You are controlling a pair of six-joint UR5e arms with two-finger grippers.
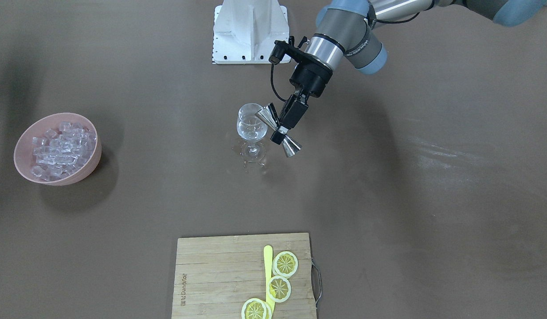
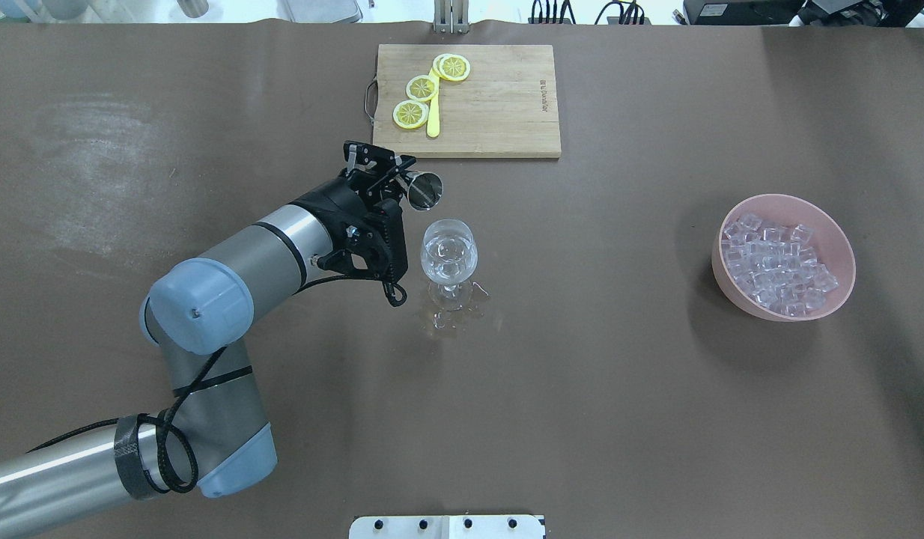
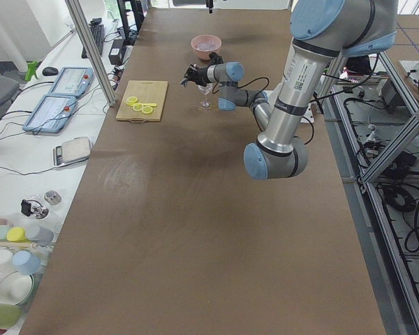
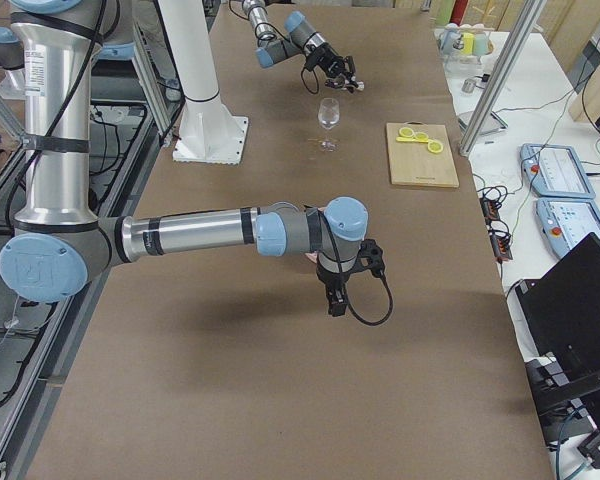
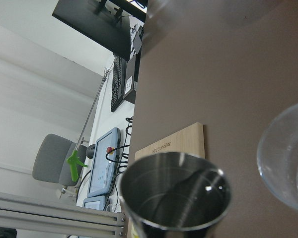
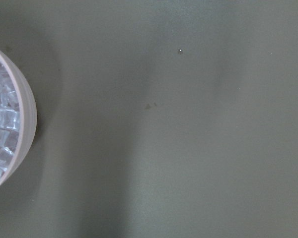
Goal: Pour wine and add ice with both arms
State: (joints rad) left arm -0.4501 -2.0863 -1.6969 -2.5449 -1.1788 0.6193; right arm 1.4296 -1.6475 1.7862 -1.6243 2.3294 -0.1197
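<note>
My left gripper (image 1: 281, 127) is shut on the waist of a steel jigger (image 1: 292, 147) and holds it tilted, its upper cup near the rim of the clear stemmed glass (image 1: 252, 126). In the overhead view the jigger (image 2: 424, 189) sits just beyond the glass (image 2: 448, 251). The left wrist view looks into the jigger's cup (image 5: 176, 196), with the glass (image 5: 288, 163) at the right. The ice (image 1: 60, 148) fills a pink bowl (image 2: 791, 201) far off on the robot's right. My right gripper (image 4: 335, 298) hangs near that bowl; I cannot tell whether it is open or shut.
A wooden cutting board (image 2: 499, 97) with lemon slices (image 2: 421, 87) and a yellow utensil (image 1: 268, 266) lies on the far side. The white stand (image 1: 249, 31) is at the robot's base. Clear wet glints (image 2: 451, 318) lie around the glass's foot. The bowl's rim (image 6: 29, 124) shows in the right wrist view.
</note>
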